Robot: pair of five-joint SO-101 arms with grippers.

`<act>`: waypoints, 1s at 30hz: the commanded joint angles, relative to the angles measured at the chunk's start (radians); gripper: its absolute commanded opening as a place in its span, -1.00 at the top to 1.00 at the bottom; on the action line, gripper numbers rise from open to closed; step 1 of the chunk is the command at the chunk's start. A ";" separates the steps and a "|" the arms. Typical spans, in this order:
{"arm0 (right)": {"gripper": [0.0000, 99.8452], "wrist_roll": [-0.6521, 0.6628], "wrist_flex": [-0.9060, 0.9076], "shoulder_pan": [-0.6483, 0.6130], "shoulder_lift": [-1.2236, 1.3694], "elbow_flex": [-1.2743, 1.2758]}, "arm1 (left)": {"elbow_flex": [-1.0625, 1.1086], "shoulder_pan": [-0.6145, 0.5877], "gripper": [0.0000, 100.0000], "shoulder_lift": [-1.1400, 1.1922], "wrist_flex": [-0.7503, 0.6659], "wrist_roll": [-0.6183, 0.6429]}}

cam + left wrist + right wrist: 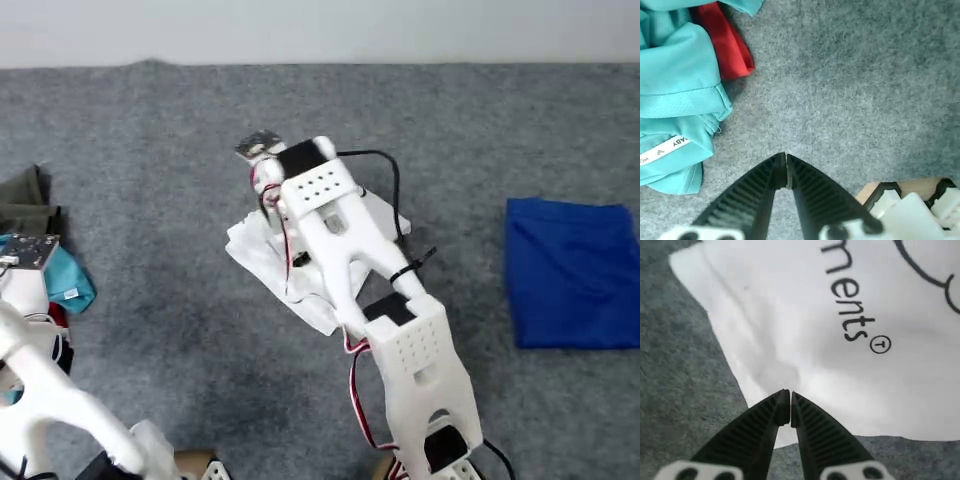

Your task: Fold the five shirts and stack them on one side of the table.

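Because the right gripper [786, 393] sits with its claw pressed together over the white shirt [256, 252] at the table's [480, 130] middle, any drag without a grip could bunch the cloth and spoil the fold.

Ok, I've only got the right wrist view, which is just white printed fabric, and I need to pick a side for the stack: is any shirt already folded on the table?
Observer: Yes. In the high view a blue fabric shirt lies folded into a flat rectangle near the table's right edge.
Operator: And where are the unfolded ones?
Observer: Bunched together at the left edge: a teal mesh shirt, a red fabric shirt and an olive fabric shirt.
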 commanded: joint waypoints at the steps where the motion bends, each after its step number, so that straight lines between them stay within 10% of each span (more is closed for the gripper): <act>1: 0.97 -0.006 -0.102 -0.038 -0.079 -0.009 | -0.010 0.003 0.98 -0.026 -0.012 -0.009; 10: 0.49 -0.006 -0.225 -0.139 -0.077 -0.008 | -0.010 0.003 0.98 -0.026 -0.012 -0.009; 30: 0.82 0.190 -0.404 -0.162 0.119 -0.008 | -0.010 0.003 0.98 -0.026 -0.012 -0.009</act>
